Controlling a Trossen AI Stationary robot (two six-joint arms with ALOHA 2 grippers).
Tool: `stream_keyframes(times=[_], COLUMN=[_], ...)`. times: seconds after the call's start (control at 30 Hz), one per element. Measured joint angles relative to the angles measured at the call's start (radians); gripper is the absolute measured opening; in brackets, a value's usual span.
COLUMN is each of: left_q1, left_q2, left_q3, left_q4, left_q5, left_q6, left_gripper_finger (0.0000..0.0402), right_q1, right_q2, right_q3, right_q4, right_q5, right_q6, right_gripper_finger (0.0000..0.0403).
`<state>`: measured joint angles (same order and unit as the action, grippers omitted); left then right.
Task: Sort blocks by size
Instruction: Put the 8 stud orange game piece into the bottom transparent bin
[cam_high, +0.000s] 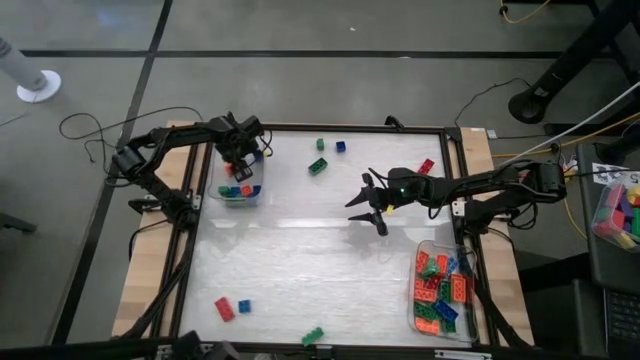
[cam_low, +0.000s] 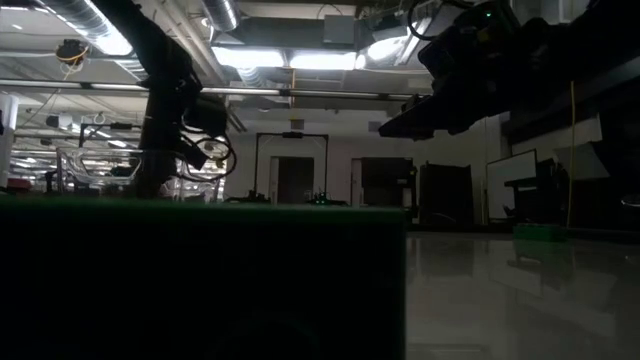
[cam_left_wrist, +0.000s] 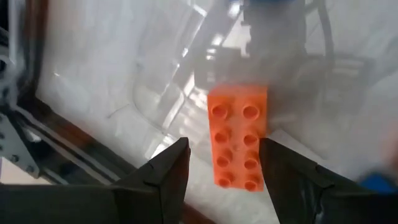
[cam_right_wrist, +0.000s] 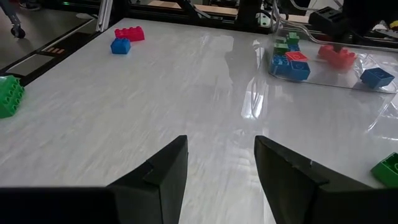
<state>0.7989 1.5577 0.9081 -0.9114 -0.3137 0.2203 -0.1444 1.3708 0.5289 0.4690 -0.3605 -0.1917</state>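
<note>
High view: white worktop (cam_high: 320, 250) in a black frame, wood strips down both sides, on a grey floor w/ dark seam lines and loose cables. Left gripper (cam_high: 238, 160) sits over a clear bin (cam_high: 240, 188) at the worktop's far-left corner, bin holding a few small blocks. Right gripper (cam_high: 368, 205) hovers over bare worktop near centre, jaws apart, nothing in them. A second clear bin (cam_high: 442, 290) at the near-right corner is packed w/ red, orange, green and blue blocks. Loose blocks (cam_high: 318, 165) lie scattered: green and blue at the far edge, red by the right arm, red and blue near-left, green at the near edge.

Low view: dim room, ceiling strip lights, ducts, a doorway at the back; dark mass fills the lower left. Worktop gleams at right.

Left wrist view: jaws apart, an orange block (cam_left_wrist: 238, 138), two studs by four, lies between the fingers (cam_left_wrist: 163, 171) on the bin's clear plastic; can't tell if they touch it.

Right wrist view: jaws open and empty over glossy white worktop; red block (cam_right_wrist: 129, 33) and blue block (cam_right_wrist: 120, 45) together far off, green block (cam_right_wrist: 9, 94) at one edge, the left arm's bin beyond.
</note>
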Motion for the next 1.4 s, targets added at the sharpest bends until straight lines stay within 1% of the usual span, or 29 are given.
stream_keyframes(times=[0.13,0.23,0.4,0.53,0.73,0.8,0.93,1.03,1.23,1.33,1.4], left_q1=[0.008,0.018,0.039,0.061,0.061,0.057,0.049,0.046,0.035,0.011,-0.01], left_q2=[0.003,0.013,0.043,0.074,0.118,0.113,0.075,0.035,-0.089,-0.172,-0.223], left_q3=[-0.014,-0.022,-0.029,-0.027,-0.023,-0.024,-0.026,-0.018,0.034,0.06,0.063], left_q4=[0.078,0.115,0.125,0.12,0.113,0.112,0.113,0.093,0.041,0.059,0.087], left_q5=[0.001,0.021,0.044,0.136,0.141,0.144,0.14,0.155,0.173,0.251,0.347], left_q6=[-0.009,-0.009,-0.051,-0.093,-0.051,-0.034,-0.028,-0.05,-0.107,-0.145,-0.211], left_gripper_finger=[0.0182,0.0182,0.0182,0.0182,0.0181,0.0171,0.0122,0.0121,0.0121,0.0121,0.0121], right_q1=[0.0,0.0,0.0,0.0,0.0,0.0,0.0,0.0,0.0,0.0,0.0], right_q2=[0.0,0.0,0.0,0.0,0.0,0.0,0.0,0.0,-0.003,-0.003,-0.004], right_q3=[0.0,0.0,0.0,0.0,0.0,0.0,0.0,0.0,0.0,0.0,0.0], right_q4=[0.0,0.0,-0.008,-0.024,-0.046,-0.047,-0.048,-0.043,-0.022,-0.018,-0.016], right_q5=[0.0,0.0,0.0,0.0,0.0,0.0,0.0,0.0,0.0,0.0,0.0], right_q6=[0.0,0.0,0.0,0.0,-0.001,-0.001,-0.021,-0.023,-0.017,-0.014,-0.014], right_gripper_finger=[0.0184,0.0184,0.0184,0.0184,0.0184,0.0184,0.0184,0.0184,0.0184,0.0184,0.0184])
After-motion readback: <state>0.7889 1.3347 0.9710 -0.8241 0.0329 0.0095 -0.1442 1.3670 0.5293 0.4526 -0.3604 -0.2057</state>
